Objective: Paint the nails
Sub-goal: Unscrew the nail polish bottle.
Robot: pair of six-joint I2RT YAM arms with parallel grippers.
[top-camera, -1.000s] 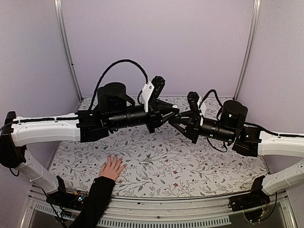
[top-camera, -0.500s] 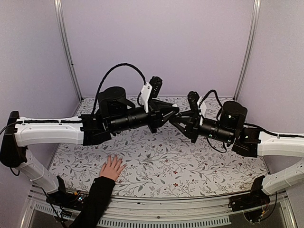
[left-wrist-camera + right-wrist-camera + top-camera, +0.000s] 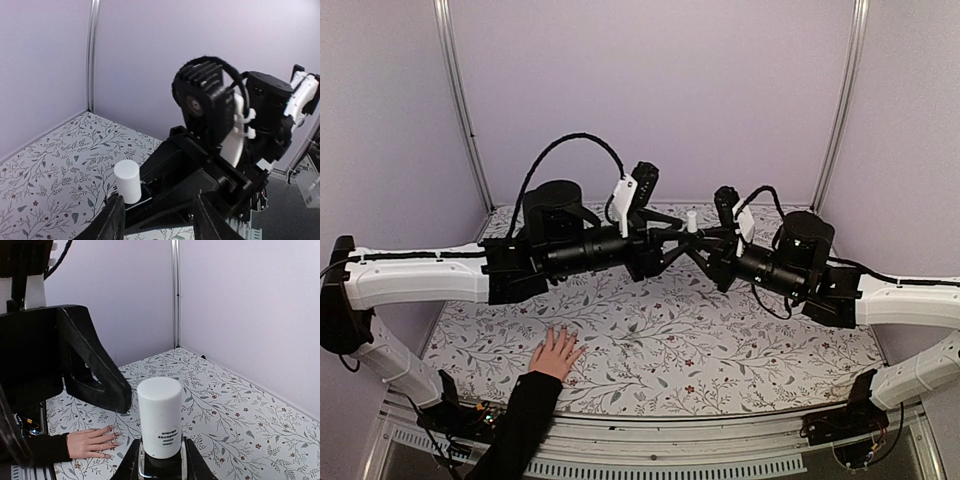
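Barely visible nails (image 3: 114, 439); bottle (image 3: 159, 415) body hidden between right fingers (image 3: 192, 467)

A desk (image 3: 660, 345) under a pale cloth printed with leafy sprigs and small dark flowers fills the booth — plain lilac walls (image 3: 650, 90) on three sides, a metal post (image 3: 458, 100) in each back corner — and a white-capped bottle (image 3: 160, 410) stands upright, well above the cloth.
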